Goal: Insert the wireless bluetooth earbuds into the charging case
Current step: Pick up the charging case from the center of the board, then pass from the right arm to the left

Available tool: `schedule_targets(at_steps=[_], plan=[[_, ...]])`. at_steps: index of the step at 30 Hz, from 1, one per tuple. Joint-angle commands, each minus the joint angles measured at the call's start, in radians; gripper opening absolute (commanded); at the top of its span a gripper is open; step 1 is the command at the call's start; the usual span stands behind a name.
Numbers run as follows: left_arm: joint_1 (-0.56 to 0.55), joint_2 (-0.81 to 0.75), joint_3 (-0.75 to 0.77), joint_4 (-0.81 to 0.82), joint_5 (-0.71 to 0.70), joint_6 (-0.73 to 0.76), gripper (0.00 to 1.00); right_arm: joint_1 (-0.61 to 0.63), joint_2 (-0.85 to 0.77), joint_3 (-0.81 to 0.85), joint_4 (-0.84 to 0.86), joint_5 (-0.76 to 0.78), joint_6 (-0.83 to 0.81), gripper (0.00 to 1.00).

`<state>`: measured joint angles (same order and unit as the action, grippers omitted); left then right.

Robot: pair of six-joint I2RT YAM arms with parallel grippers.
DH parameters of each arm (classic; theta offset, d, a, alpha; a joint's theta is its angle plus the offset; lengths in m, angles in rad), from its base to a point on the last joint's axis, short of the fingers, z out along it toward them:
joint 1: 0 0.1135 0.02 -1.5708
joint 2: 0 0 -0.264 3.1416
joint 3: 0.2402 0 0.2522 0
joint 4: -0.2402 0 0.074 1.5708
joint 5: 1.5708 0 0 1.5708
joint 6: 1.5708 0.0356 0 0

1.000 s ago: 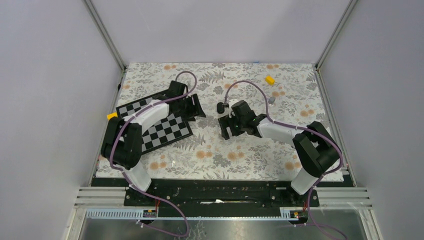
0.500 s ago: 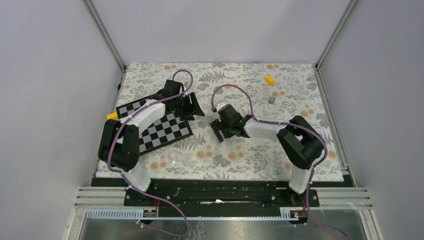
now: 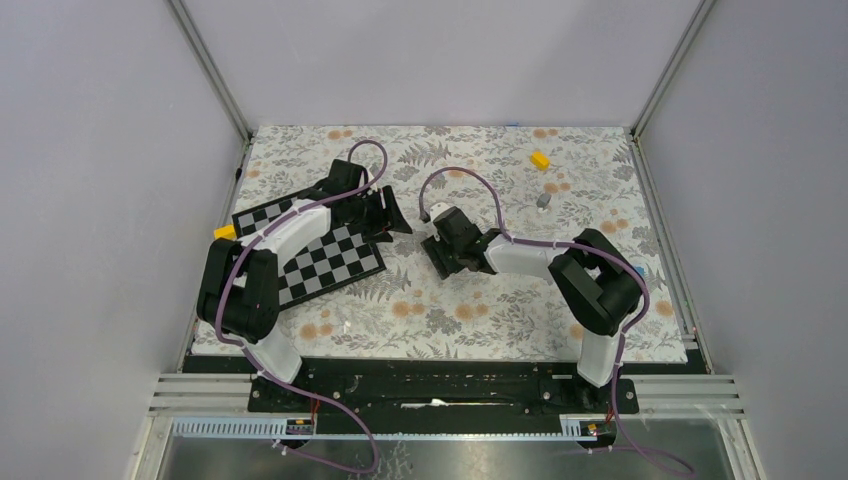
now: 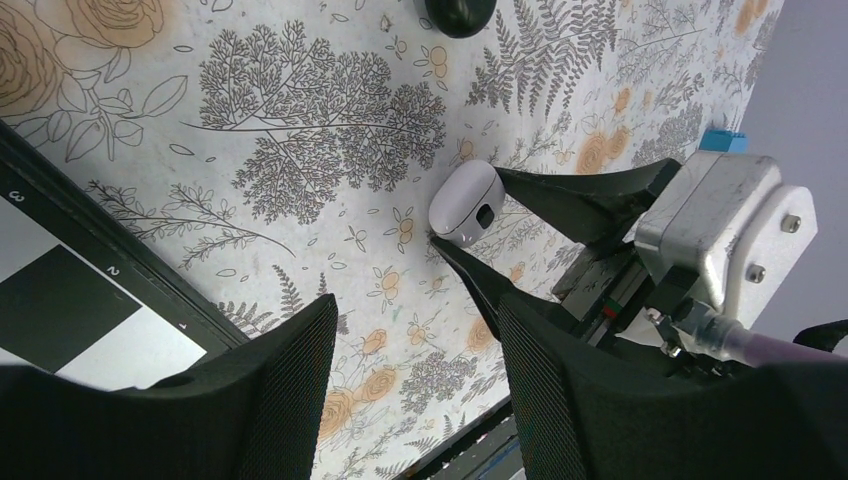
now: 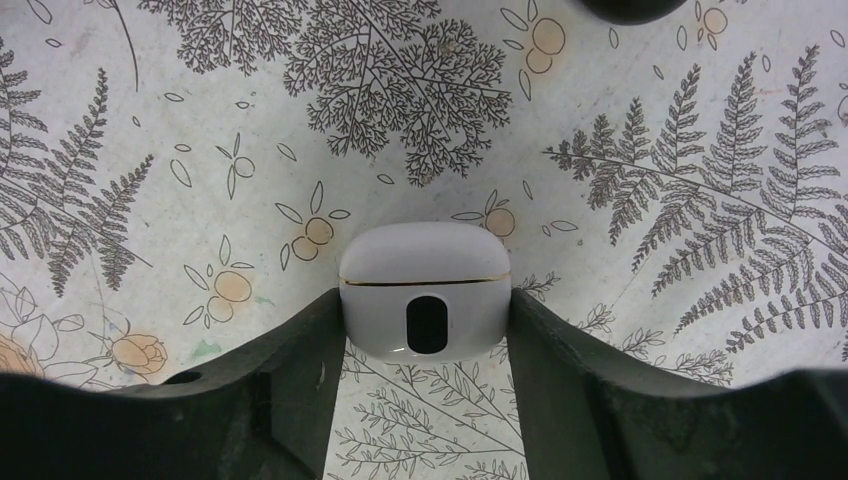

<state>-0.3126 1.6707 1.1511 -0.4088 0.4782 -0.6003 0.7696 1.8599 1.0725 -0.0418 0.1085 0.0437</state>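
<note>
Charging case [image 5: 425,290]: white, lid shut along its gold seam. It lies flat on the floral mat [image 5: 200,120] near the mat's middle, just off the right edge of the checkerboard sheet [image 3: 330,262].
Case orientation: the long axis runs from finger to finger of the right gripper. The face with the dark oval is turned toward that wrist, and the lid end points away from it.
Right gripper [image 5: 425,305]: straddles the case with one finger against each short side. It is closed onto the case, which rests on the mat.
Left gripper [image 4: 418,360]: jaws parted, nothing between them and nothing touched. The case lies ahead of its fingertips, apart from them.
Nearer arm: the right, already at the case. The left is second, over the far right corner of the checkerboard sheet.
Earbuds: not identified in any view. A dark round item [image 4: 458,12] lies beyond the case, too cropped to name.
Step in hand (judgement): securing the case. The lid must be opened before insertion.
Risk (judgement): the smooth rounded shell may slip or pivot under a tip-only pinch.
</note>
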Motion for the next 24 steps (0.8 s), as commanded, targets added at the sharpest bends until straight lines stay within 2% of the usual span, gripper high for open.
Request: schedule_targets(at_steps=[1, 5, 8, 9, 12, 14, 17, 21, 22, 24], plan=[[0.000, -0.004, -0.006, 0.031, 0.043, 0.014, 0.62, 0.003, 0.023, 0.009, -0.003, -0.006, -0.039, 0.60], [0.000, 0.004, -0.004, 0.031, 0.080, 0.020, 0.62, 0.003, 0.028, 0.006, 0.005, -0.003, -0.070, 0.62], [0.000, 0.011, -0.002, 0.031, 0.111, 0.030, 0.64, 0.003, 0.027, 0.002, 0.011, -0.011, -0.084, 0.58], [0.000, 0.014, 0.000, 0.024, 0.117, 0.035, 0.67, 0.003, 0.027, 0.000, 0.014, -0.014, -0.091, 0.55], [0.001, 0.030, 0.029, -0.028, 0.110, 0.065, 0.85, 0.003, 0.015, -0.009, 0.019, -0.089, -0.143, 0.46], [0.004, 0.034, 0.046, -0.068, 0.085, 0.085, 0.89, 0.003, -0.012, -0.040, 0.048, -0.145, -0.159, 0.46], [0.011, 0.008, 0.034, -0.071, 0.078, 0.099, 0.89, 0.003, -0.107, -0.139, 0.175, -0.230, -0.163, 0.44], [0.032, -0.059, -0.009, -0.054, -0.012, 0.039, 0.82, 0.003, -0.202, -0.228, 0.267, -0.294, -0.175, 0.41], [0.046, -0.069, -0.020, -0.039, 0.002, 0.031, 0.81, 0.003, -0.221, -0.239, 0.271, -0.307, -0.179, 0.41], [0.074, -0.068, -0.023, -0.024, 0.125, 0.035, 0.81, 0.003, -0.255, -0.260, 0.281, -0.333, -0.184, 0.41]])
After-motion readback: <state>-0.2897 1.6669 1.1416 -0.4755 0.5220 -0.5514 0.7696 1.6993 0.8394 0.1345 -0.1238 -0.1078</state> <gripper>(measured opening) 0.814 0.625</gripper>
